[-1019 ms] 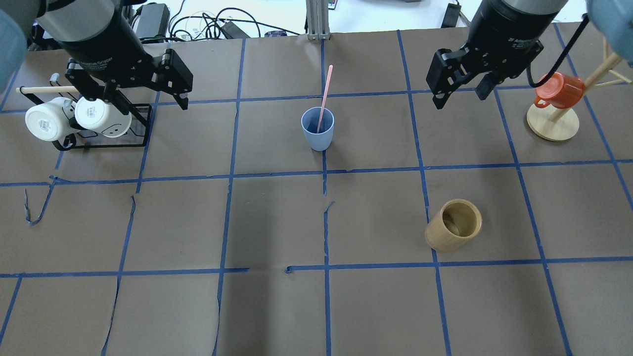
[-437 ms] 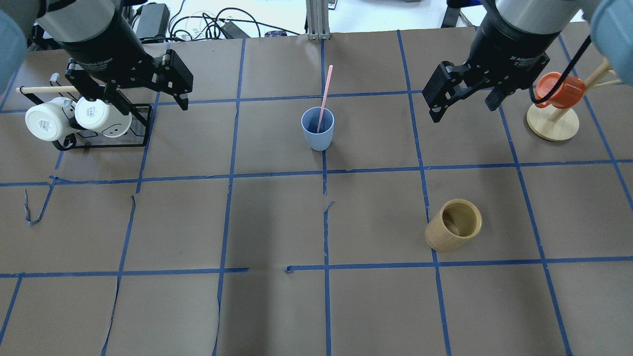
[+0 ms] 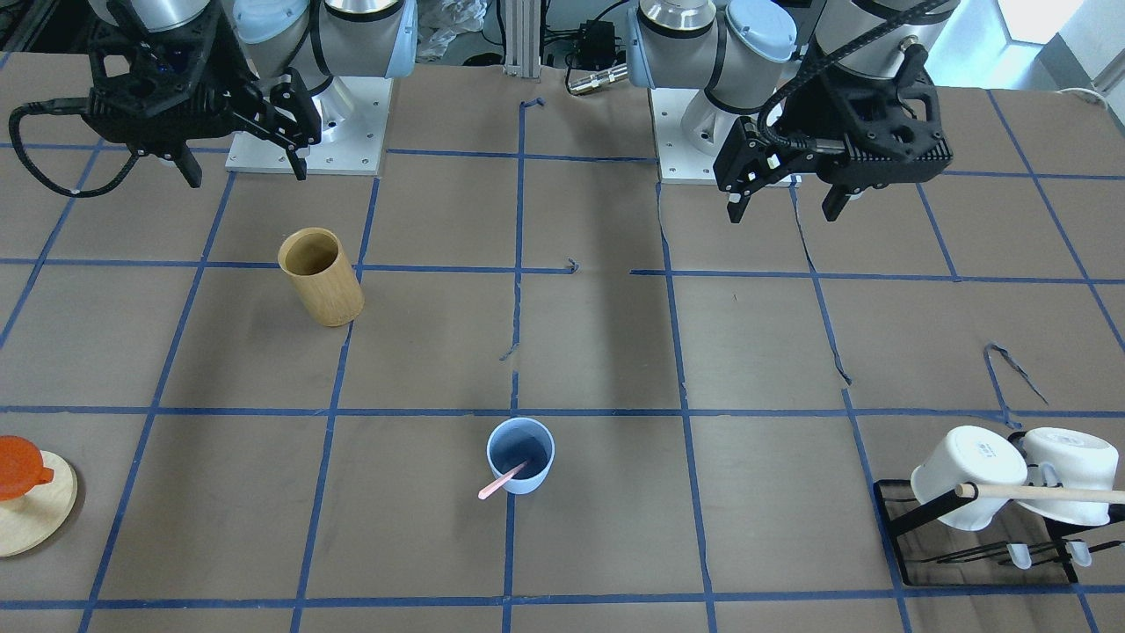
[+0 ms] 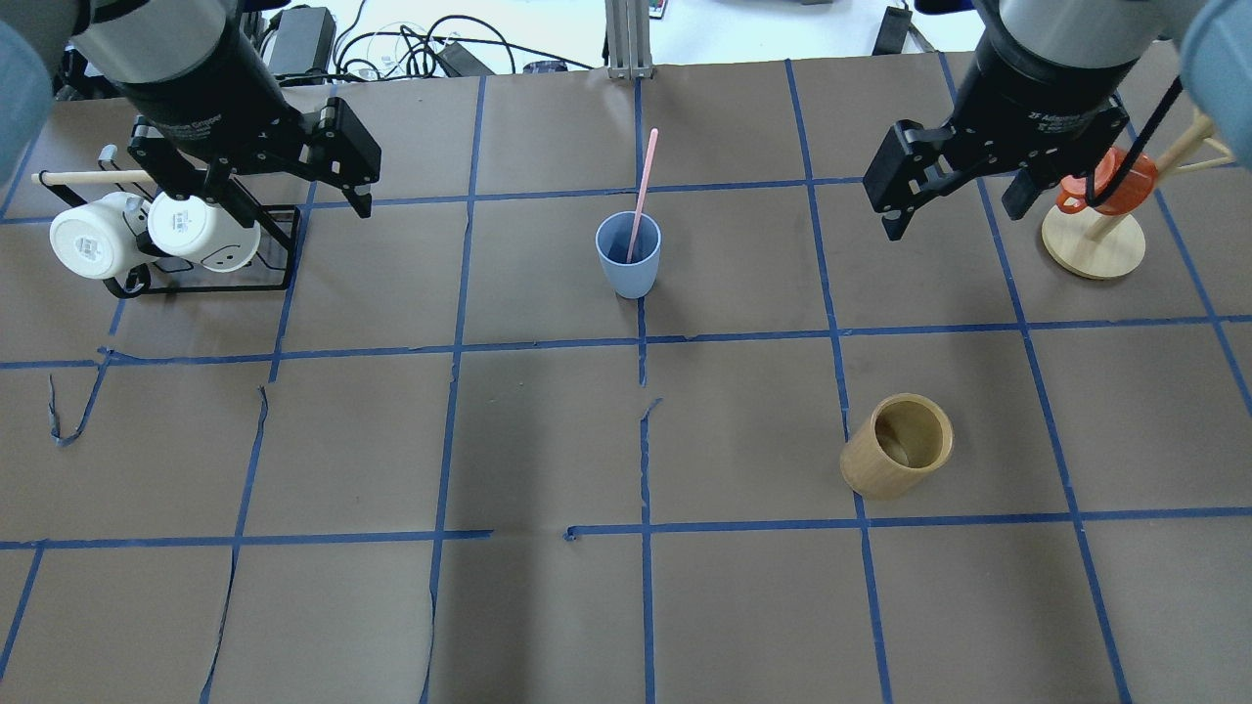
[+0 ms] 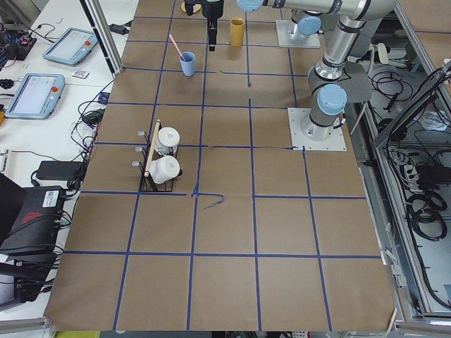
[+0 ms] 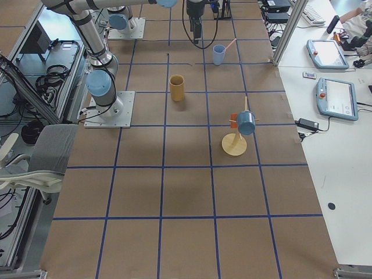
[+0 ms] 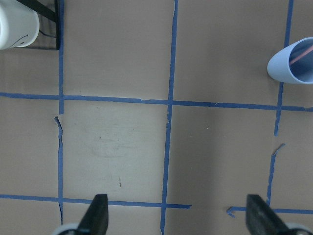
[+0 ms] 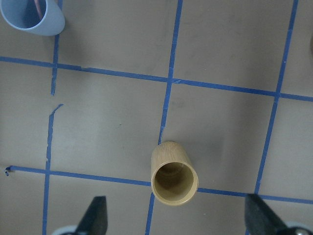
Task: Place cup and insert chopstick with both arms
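Because the cup [image 4: 628, 256] stands upright on the middle line of blue tape [image 4: 548, 343], about midway between the two arms, it sits where either arm could reach it. It rests mouth up on the brown surface [image 4: 548, 440]. The chopstick [image 4: 642, 191] is inside it. Its lower end is down in the darker blue interior and its shaft leans on the rim, tilted towards the side away from the robot. It sticks out well above the rim, so it props there at a slant rather than standing straight.

The left pincer [image 3: 782, 209] hangs wide apart and holds nothing, as its wrist view confirms with bare paper between the fingertips. It hovers above the surface near the rack [image 4: 279, 279] that carries the white mugs [image 4: 147, 235], well apart from the cup. The right pincer [image 4: 951, 220] is likewise spread wide and empty, on the other side, high above the surface and well away from the red mug [image 4: 1125, 181] on its wooden stand [image 4: 1094, 244]. Its wrist camera looks down on the bamboo cylinder [image 4: 898, 445], which stands alone and plays no part here.

With both pincers raised, parted and clear of the cup, nothing is pressing on the chopstick or steadying the tumbler. Judged from this layout, both halves of the job look done, with the cup placed and the stick inserted. The remaining risk is a light cup with an off-centre load, which a careless pass nearby could tip.
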You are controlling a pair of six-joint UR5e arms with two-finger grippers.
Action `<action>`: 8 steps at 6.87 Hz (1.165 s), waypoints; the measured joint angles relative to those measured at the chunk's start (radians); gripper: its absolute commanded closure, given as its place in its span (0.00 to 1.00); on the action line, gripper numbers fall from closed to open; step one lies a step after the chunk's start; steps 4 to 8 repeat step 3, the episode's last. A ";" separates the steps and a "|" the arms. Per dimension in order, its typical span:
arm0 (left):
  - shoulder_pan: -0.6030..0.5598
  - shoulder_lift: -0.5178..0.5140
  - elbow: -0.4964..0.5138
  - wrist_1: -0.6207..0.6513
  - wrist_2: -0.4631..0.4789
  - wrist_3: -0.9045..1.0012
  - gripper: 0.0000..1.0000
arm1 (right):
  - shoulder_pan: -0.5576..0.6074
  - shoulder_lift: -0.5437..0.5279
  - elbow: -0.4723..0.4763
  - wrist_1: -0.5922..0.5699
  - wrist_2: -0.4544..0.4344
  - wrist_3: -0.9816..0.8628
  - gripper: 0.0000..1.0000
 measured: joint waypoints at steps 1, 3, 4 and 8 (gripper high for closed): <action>0.000 0.000 0.000 -0.001 0.000 0.000 0.00 | 0.000 0.000 0.004 -0.035 -0.005 0.033 0.00; 0.000 0.000 0.000 0.000 0.000 0.000 0.00 | -0.001 0.001 0.008 -0.066 -0.007 0.084 0.00; 0.000 0.000 0.000 0.000 0.000 0.000 0.00 | -0.001 0.001 0.008 -0.066 -0.007 0.084 0.00; 0.000 0.000 0.000 0.000 0.000 0.000 0.00 | -0.001 0.001 0.008 -0.066 -0.007 0.084 0.00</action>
